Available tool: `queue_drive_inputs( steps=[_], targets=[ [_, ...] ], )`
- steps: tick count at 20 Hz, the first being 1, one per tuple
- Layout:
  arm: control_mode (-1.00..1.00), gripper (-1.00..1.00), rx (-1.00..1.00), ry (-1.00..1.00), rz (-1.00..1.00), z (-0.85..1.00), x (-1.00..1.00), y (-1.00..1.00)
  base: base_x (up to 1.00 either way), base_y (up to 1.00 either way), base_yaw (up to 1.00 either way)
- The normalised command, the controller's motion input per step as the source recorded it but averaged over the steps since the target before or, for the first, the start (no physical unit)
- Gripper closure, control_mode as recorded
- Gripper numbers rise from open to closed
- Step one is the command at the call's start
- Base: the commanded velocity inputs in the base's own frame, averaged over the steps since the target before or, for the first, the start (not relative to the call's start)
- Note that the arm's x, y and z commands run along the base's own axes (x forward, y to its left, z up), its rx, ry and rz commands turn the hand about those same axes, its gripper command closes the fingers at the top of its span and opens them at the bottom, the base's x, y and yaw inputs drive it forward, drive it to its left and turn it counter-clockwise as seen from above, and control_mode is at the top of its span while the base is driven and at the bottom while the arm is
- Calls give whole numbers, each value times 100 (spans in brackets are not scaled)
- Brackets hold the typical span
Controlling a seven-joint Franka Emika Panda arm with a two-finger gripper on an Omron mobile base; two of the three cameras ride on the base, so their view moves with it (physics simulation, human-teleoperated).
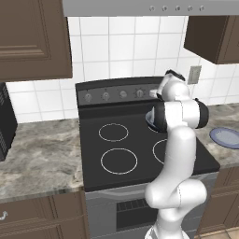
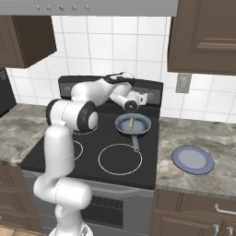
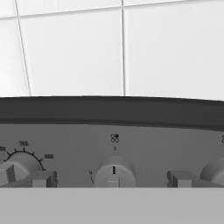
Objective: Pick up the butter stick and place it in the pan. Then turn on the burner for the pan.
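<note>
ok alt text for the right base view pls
A small pan holding a yellow butter stick sits on a black stove's back right burner, while the white arm reaches toward the knob panel. A blue-grey plate lies on the counter.

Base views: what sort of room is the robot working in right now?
A home kitchen, rendered. A black stove with burner rings stands between marbled stone counters, with brown wood cabinets and white wall tiles behind. A pan sits on the stove.
</note>
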Motion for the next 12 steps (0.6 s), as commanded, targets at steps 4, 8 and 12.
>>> queue_drive_inputs(
  steps=[4,8,12],
  targets=[
    [-100,-100,0,-7,0,-14,0,0,0,0,0],
    [-100,-100,0,-3,0,-22,0,0,0,0,0],
    [-100,-100,0,-1,0,-16,0,0,0,0,0]
  ],
)
